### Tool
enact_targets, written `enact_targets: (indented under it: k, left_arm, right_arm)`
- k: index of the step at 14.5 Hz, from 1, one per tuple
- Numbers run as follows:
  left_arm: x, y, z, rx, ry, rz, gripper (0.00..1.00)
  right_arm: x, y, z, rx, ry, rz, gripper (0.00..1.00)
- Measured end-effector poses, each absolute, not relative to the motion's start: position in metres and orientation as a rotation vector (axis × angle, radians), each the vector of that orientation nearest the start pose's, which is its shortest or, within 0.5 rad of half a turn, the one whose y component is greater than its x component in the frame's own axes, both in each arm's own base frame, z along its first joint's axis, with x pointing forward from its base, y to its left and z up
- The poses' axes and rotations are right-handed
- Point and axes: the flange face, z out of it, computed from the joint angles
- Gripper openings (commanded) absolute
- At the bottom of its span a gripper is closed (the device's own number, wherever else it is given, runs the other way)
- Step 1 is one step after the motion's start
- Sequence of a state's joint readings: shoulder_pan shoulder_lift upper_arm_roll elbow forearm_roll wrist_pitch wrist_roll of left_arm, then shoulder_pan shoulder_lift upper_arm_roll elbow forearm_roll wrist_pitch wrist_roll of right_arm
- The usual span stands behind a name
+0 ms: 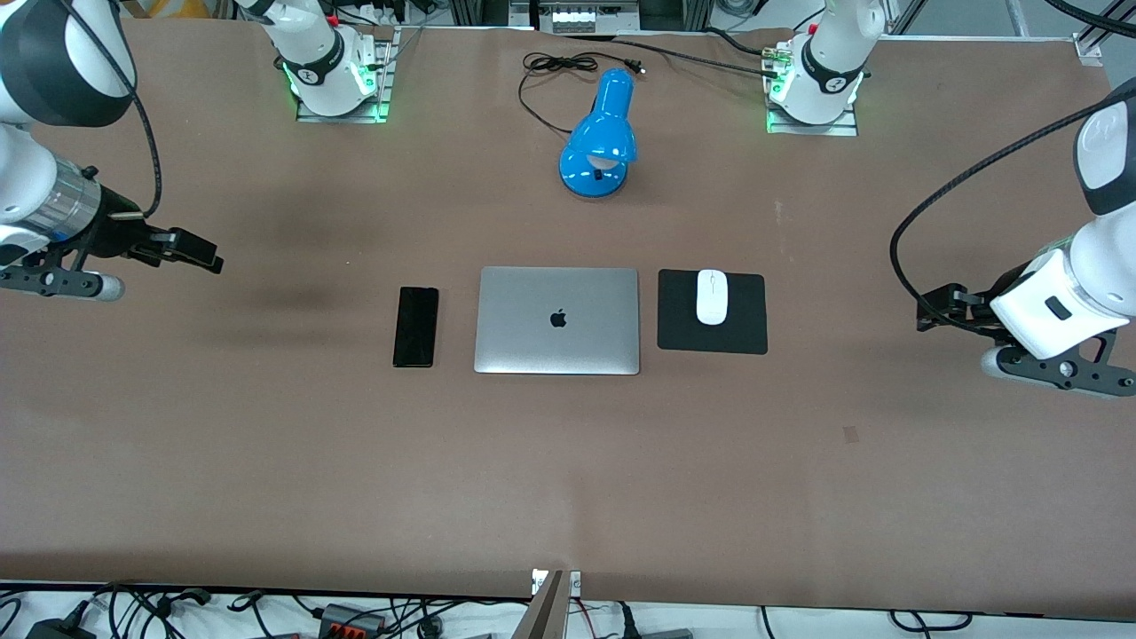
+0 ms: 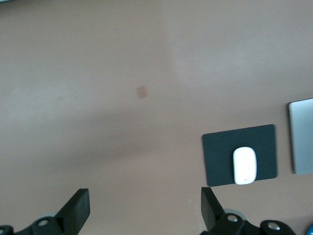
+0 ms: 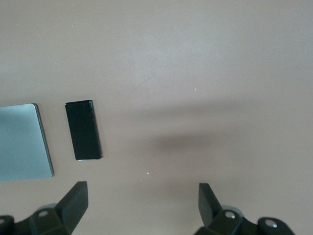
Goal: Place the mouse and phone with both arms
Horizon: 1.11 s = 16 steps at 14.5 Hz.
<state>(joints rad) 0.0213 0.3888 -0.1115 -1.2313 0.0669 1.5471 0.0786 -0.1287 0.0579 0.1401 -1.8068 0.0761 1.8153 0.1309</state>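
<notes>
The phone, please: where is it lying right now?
The phone lies flat on the table, beside the closed laptop toward the right arm's end, untouched by either arm.

You see a plain brown worktop (image 1: 266, 444). The mouse (image 1: 711, 296) is glossy white on a matt black pad (image 1: 750, 333). The phone (image 1: 415, 326) is black, the laptop (image 1: 556, 319) silver with a black logo, the lamp (image 1: 599, 133) bright blue.
</notes>
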Motion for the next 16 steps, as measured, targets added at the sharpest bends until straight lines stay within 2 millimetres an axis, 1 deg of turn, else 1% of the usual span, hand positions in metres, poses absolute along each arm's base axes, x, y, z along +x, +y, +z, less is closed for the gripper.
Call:
enact_targets:
  k: [2, 4, 5, 7, 8, 10, 12, 14, 16]
  left_arm:
    - [0.646, -0.034, 0.544, -3.170, 0.166, 0.151, 1.00]
    - [0.627, -0.015, 0.544, -3.211, 0.080, 0.121, 1.00]
    - [0.616, -0.007, 0.543, -3.223, 0.037, 0.096, 1.00]
    - [0.598, 0.007, 0.538, -3.230, -0.044, 0.045, 1.00]
    - [0.593, 0.013, 0.537, -3.231, -0.065, 0.014, 1.00]
    - [0.591, 0.021, 0.545, -3.229, -0.094, -0.085, 1.00]
    - [0.583, 0.022, 0.553, -3.230, -0.111, -0.111, 1.00]
    - [0.574, 0.021, 0.554, -3.233, -0.108, -0.107, 1.00]
    - [0.569, 0.016, 0.562, -3.221, -0.069, -0.126, 1.00]
  right_arm:
    - [0.574, 0.028, 0.501, -3.054, 0.262, 0.088, 1.00]
    - [0.574, 0.042, 0.503, -3.054, 0.272, 0.084, 1.00]
    - [0.575, 0.043, 0.507, -3.053, 0.275, 0.074, 1.00]
    - [0.577, 0.038, 0.522, -3.060, 0.286, 0.052, 1.00]
    - [0.579, 0.035, 0.533, -3.078, 0.284, 0.030, 1.00]
    - [0.582, 0.031, 0.553, -3.145, 0.262, -0.041, 1.00]
    - [0.585, 0.029, 0.570, -3.196, 0.246, -0.111, 1.00]
    - [0.586, 0.025, 0.576, -3.203, 0.253, -0.128, 1.00]
    - [0.586, 0.022, 0.576, -3.204, 0.264, -0.125, 1.00]
